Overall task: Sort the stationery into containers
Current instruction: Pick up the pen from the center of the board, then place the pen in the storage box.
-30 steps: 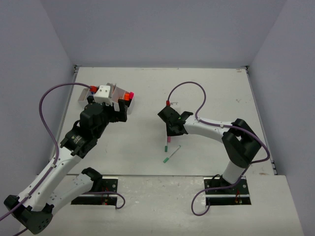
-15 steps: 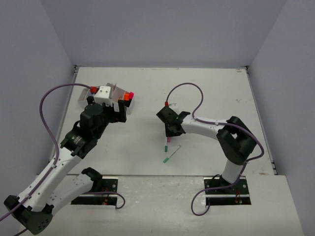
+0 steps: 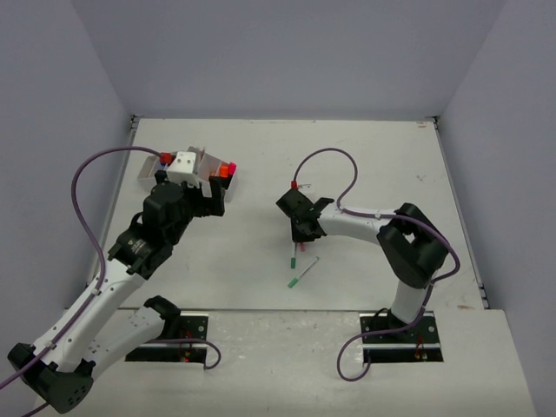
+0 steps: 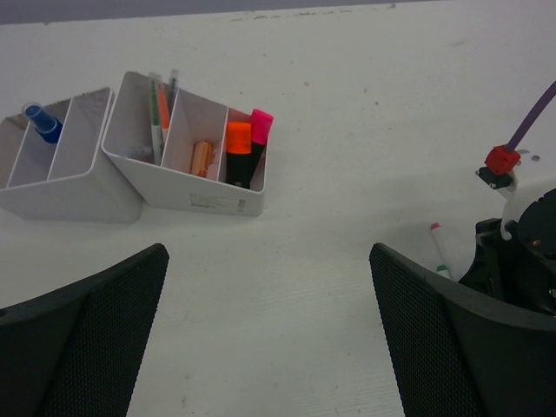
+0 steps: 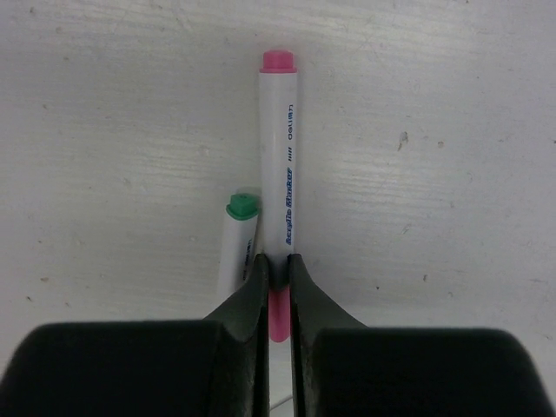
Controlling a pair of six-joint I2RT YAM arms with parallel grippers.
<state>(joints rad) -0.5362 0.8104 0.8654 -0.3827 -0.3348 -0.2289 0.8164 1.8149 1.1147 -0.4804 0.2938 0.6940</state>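
Jaws of right gripper (image 5: 277, 265) clamped on pink-capped marker (image 5: 279, 156) flat on desk (image 5: 434, 130), barrel print reading "Acrylic Marker", smaller line illegible, green-capped pen (image 5: 236, 243) alongside partly hidden, left gripper (image 4: 268, 252) jaws wide apart, facing white organiser (image 4: 208, 198).

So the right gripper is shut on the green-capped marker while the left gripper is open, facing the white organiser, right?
Not quite. The right wrist view shows the right gripper shut on the pink-capped marker. The green-capped marker lies free beside it on the table. The rest holds: the left gripper is open, facing the white organiser.
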